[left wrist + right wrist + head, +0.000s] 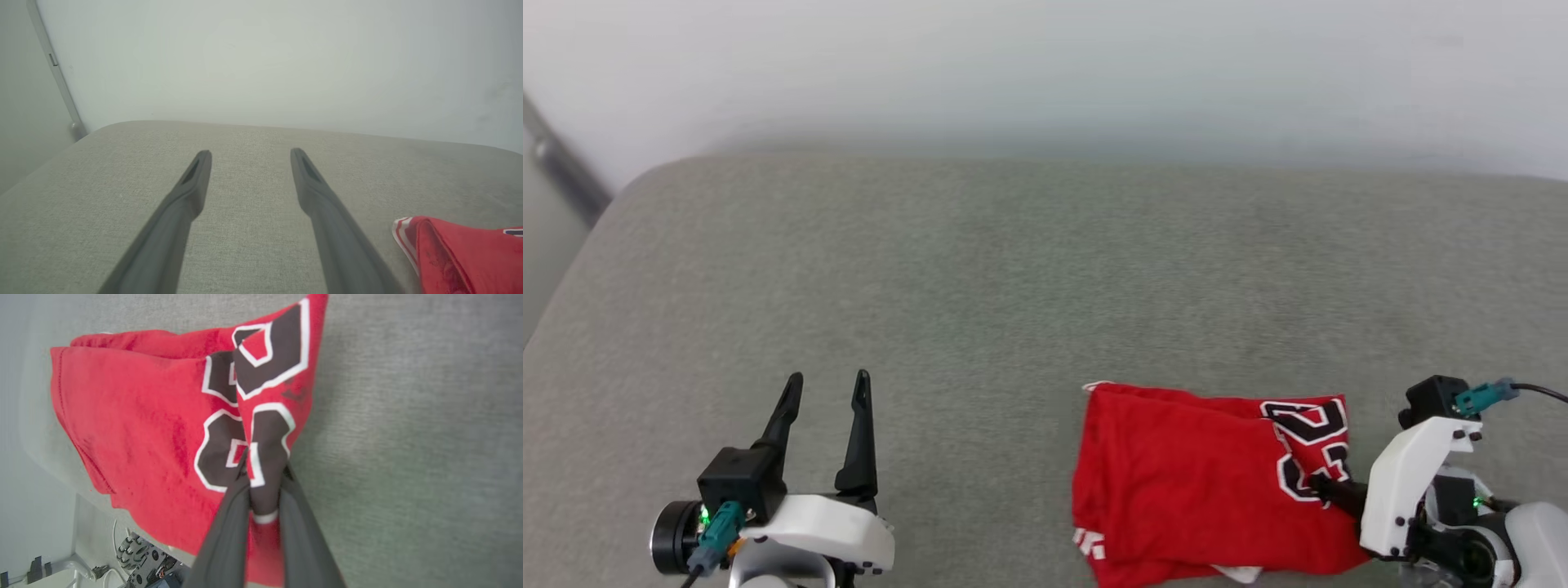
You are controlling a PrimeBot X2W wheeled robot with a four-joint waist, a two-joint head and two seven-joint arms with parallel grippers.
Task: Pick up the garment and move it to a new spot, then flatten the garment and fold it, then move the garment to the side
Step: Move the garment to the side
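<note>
The red garment (1184, 482) lies folded at the front right of the grey cushion, its black white-outlined number facing up near its right edge. My right gripper (1319, 486) is shut on that right edge; in the right wrist view the printed cloth (261, 428) is pinched between the two fingers at my right gripper (263, 477). A striped sleeve seam of the garment (457, 253) shows at the lower right of the left wrist view. My left gripper (827, 382) stands open at the lower left, fingers pointing away, and its gripper (250, 154) holds nothing.
The grey cushion (1013, 278) ends at a pale wall (1045, 65) behind. A grey bar (564, 167) slants at the far left beyond the cushion's rounded corner. The cushion's front edge and some robot hardware (143, 559) show in the right wrist view.
</note>
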